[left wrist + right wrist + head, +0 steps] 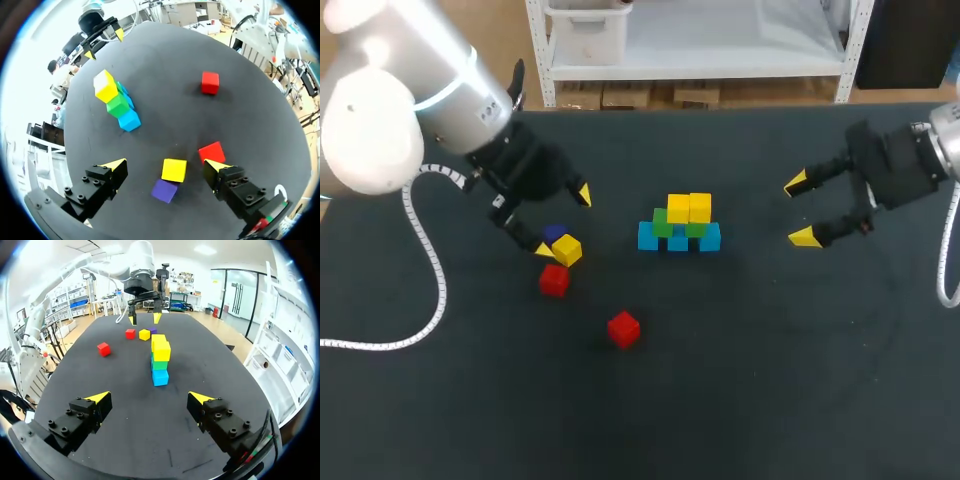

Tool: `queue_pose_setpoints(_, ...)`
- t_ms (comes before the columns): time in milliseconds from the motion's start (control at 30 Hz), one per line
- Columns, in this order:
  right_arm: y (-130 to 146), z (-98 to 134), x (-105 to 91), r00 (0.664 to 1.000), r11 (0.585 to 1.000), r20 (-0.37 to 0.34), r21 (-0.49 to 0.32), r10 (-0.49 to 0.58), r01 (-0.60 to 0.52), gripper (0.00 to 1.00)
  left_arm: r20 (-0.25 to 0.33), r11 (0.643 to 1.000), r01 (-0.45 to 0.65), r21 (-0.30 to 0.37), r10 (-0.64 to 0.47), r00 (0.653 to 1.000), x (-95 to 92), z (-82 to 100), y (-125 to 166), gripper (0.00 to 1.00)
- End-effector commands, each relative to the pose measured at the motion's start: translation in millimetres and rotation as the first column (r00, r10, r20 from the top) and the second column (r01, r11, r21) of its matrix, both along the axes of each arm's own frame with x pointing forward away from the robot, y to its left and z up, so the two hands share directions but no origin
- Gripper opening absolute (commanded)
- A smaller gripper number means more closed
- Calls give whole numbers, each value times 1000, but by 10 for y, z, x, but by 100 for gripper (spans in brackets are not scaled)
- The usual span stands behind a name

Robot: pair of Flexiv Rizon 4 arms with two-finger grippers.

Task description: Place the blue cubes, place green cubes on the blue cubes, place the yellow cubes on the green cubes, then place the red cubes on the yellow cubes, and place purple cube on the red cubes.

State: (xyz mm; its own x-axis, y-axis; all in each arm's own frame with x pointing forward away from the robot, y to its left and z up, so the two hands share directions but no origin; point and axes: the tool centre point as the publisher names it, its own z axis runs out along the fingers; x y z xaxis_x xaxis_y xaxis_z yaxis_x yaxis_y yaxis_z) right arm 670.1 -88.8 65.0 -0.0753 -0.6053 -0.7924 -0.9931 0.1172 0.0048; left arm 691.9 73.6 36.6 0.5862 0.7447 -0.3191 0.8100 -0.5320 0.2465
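From above, the purple cube [555, 233] barely peeks out behind the loose yellow cube [568, 251]. The green cubes [663, 226] sit half covered by yellow cubes [689, 208]. Wrist-side, a red cube [212, 150] tucks partly behind a fingertip [216, 165] of the left end effector [166, 163]. The right arm [942, 140] runs off the edge.

On your bench: one black matte table [770, 390], dull even top, far edge straight in head view.
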Motion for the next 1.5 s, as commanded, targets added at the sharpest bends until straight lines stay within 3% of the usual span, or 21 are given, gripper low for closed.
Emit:
queue_pose_setpoints(33, 2, -7, 9, 1000, 1000, 0, 3, 1, -1, 100, -7, 1000, 11, 5, -11, 1000, 62, -89, -15, 100)
queue_pose_setpoints(200, 2, -7, 9, 1000, 1000, 0, 3, 1, -1, 100, -8, 1000, 22, 9, -21, 1000, 86, -171, -8, 100)
queue_pose_setpoints(267, 2, -7, 9, 1000, 1000, 0, 3, 1, -1, 100, -8, 1000, 28, 14, -28, 1000, 99, -203, -11, 87)
queue_pose_setpoints(300, 2, -7, 9, 1000, 1000, 0, 3, 1, -1, 100, -8, 999, 29, 15, -29, 1000, 105, -213, -12, 85)
queue_pose_setpoints(633, 2, -7, 9, 1000, 1000, 0, 3, 1, -1, 100, -14, 998, 50, 24, -49, 999, 122, -315, -23, 87)
queue_pose_setpoints(733, 2, -7, 9, 1000, 1000, 0, 3, 1, -1, 100, -19, 998, 51, 28, -50, 999, 107, -342, -11, 82)
queue_pose_setpoints(867, 2, -7, 9, 1000, 1000, 0, 3, 1, -1, 100, -28, 998, 50, 29, -49, 998, 80, -376, -1, 69)
queue_pose_setpoints(900, 2, -7, 9, 1000, 1000, 0, 3, 1, -1, 100, -30, 998, 50, 29, -49, 998, 73, -383, 0, 59)
queue_pose_setpoints(967, 2, -7, 9, 1000, 1000, 0, 3, 1, -1, 100, -32, 998, 50, 30, -49, 998, 62, -393, 6, 49)
queue_pose_setpoints(1500, 2, -7, 9, 1000, 1000, 0, 3, 1, -1, 100, -56, 998, 31, 49, -28, 998, -28, -463, 127, 46)
